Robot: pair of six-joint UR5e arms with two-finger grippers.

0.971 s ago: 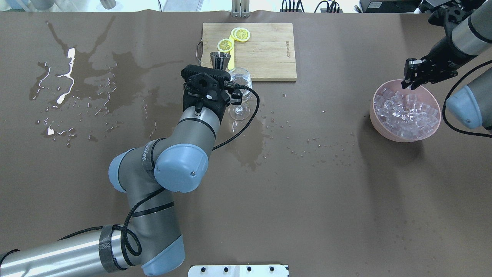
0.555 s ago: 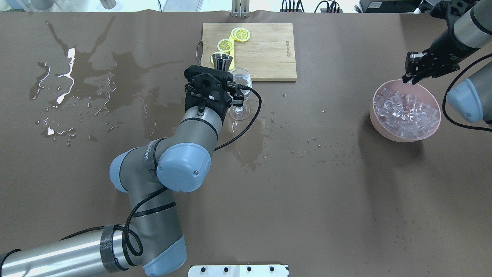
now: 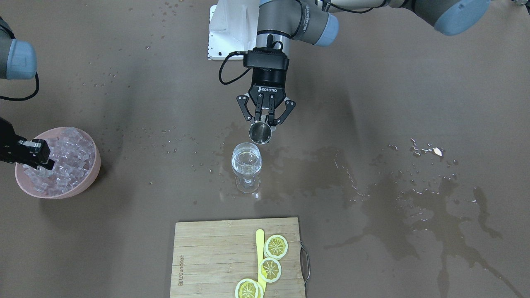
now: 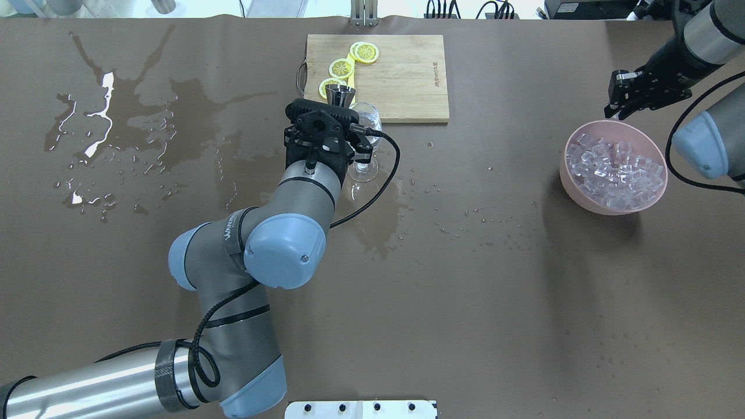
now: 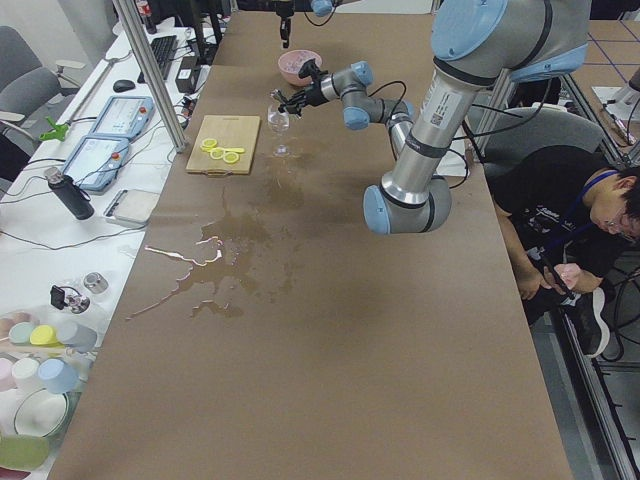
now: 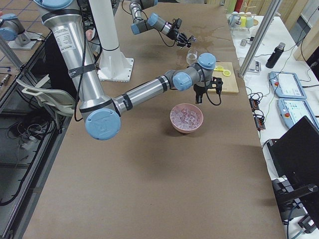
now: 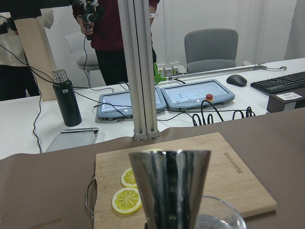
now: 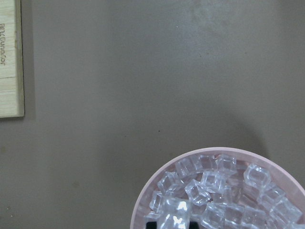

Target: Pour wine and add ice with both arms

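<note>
My left gripper (image 3: 262, 124) is shut on a steel jigger (image 3: 260, 133), tipped on its side with its mouth facing away from me. The jigger (image 4: 340, 93) hangs just beside and above the rim of the wine glass (image 3: 246, 165). A small measure of clear wine (image 3: 246, 159) sits in the glass. At the right, a pink bowl (image 4: 573, 194) holds a heap of ice (image 4: 617, 169). My right gripper (image 4: 611, 113) hovers over the bowl's far rim. In the right wrist view its fingers are shut on one ice cube (image 8: 174, 213), above the pile (image 8: 219, 191).
A wooden cutting board (image 4: 401, 75) with lemon slices (image 4: 365, 52) lies just beyond the glass. Dark wet spill patches (image 4: 145, 116) spread over the left half of the table and below the glass. A white bracket (image 4: 361, 409) sits at the near edge. A person (image 5: 590, 220) crouches beside the table.
My right gripper has lifted out of the ice bowl and drawn back over its far rim. My left gripper has shifted slightly right with the jigger, closer to the glass.
</note>
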